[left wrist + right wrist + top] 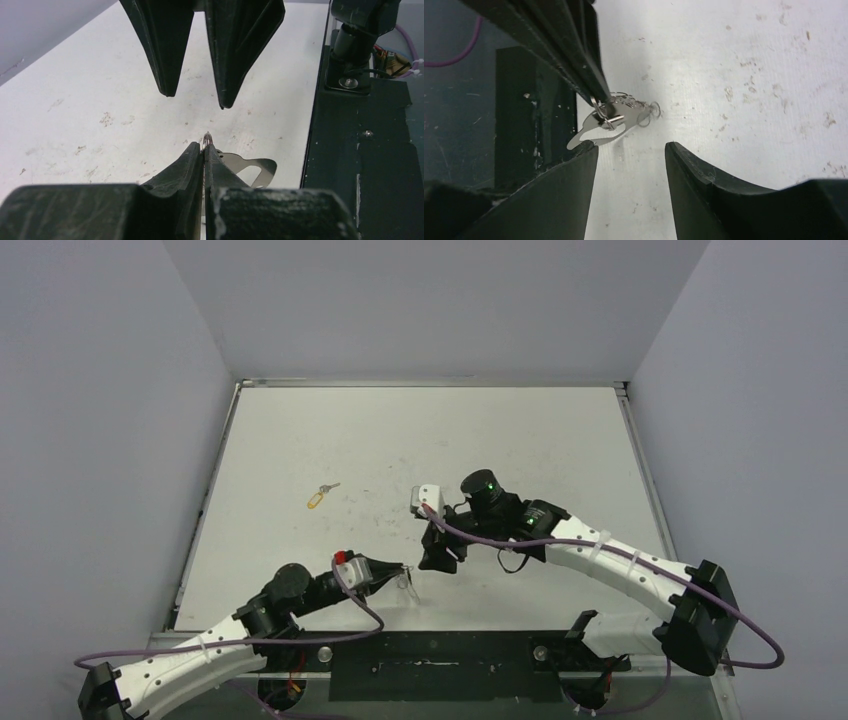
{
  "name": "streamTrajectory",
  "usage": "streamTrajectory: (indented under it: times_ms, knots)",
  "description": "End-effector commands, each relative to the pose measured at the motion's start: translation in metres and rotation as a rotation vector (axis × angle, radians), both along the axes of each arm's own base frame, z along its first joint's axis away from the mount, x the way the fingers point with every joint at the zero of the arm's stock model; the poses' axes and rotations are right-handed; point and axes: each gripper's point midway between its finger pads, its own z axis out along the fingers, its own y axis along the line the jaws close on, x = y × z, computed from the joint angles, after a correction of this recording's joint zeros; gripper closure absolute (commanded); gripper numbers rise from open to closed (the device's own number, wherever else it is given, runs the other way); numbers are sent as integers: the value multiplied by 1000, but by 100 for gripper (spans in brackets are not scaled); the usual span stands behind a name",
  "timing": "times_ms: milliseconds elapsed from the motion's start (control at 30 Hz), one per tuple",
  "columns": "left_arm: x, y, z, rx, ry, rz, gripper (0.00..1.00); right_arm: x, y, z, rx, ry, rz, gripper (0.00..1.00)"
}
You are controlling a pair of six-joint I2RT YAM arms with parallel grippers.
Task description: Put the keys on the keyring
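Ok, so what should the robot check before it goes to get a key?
1. Left gripper pinching the keyring shut: ok.
2. Right gripper open with nothing in it: ok.
3. Yellow-tagged key lying free on the table, away from both arms: ok.
4. Chain of small rings sticking out clear of the grip: ok.
5. Another key in sight: not ok, only one shows.
6. Keyring's opening ready for a key: cannot tell.
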Motion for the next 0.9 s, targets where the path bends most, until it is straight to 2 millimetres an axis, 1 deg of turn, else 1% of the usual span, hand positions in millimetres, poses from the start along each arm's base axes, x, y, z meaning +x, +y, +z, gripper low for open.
streamTrajectory:
  times_ms: [0,100,233,333,467,533,633,700,767,867]
  knots:
    - [-10,-2,43,-164,-94,-49,100,-19,20,42,230,-90,182,47]
    - [-13,-1,48,-184,-110,-60,100,-22,23,38,240,-76,212,48]
    - [-13,-1,50,-188,-113,-63,100,-25,28,33,240,-50,241,51]
    - [-13,-1,50,-189,-111,-64,100,-24,28,26,223,-45,241,58]
    - [-12,-2,49,-189,-112,-62,100,-21,27,15,192,-44,230,65]
    - [-12,-2,51,-191,-116,-62,100,-21,26,11,182,-38,228,71]
    - [-12,-2,50,-189,-114,-61,100,-22,26,7,177,-27,234,87]
    - [-12,-2,50,-190,-115,-60,100,-22,27,3,168,-23,236,96]
    - [-12,-2,51,-194,-115,-59,100,-22,26,-1,155,-17,241,100]
    - [-11,-2,52,-200,-117,-58,100,-22,25,-6,145,-9,242,100]
